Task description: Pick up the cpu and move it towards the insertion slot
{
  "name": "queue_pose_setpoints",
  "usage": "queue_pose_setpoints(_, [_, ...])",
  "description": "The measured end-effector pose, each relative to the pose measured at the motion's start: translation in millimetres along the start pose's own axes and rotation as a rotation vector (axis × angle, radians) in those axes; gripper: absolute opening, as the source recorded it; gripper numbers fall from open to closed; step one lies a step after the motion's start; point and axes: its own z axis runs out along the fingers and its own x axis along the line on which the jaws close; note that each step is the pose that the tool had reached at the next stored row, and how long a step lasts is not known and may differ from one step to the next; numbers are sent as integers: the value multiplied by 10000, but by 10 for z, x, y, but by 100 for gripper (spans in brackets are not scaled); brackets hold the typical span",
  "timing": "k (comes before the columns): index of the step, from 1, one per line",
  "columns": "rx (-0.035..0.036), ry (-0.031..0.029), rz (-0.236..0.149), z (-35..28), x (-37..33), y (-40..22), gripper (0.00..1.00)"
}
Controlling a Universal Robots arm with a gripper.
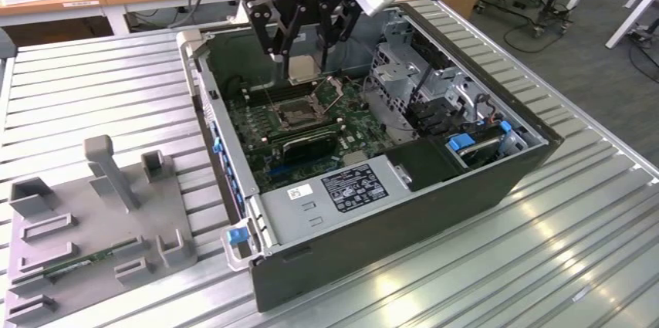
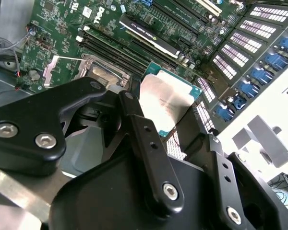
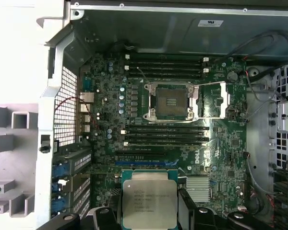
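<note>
Black gripper [image 2: 170,120] linkages sit closest in the second wrist view, clamped on the cpu [image 2: 165,98] by opposite edges, its metal face showing; the insertion slot [image 2: 93,74] lies beyond on the green motherboard [image 2: 57,28], lid frame raised. First wrist view: the chip is held clear above the board, with the socket [image 3: 172,101] offset straight ahead of it (memory banks between). Exterior view: gripper [image 1: 305,58] hangs inside the open computer case [image 1: 412,212], chip [image 1: 304,69] above the socket [image 1: 299,116].
</note>
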Motion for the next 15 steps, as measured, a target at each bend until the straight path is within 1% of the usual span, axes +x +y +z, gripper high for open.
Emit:
queue_pose_setpoints(8, [1,1,1,22,-9,52,55])
queue_pose_setpoints(15, [1,0,1,54,-62,123,55])
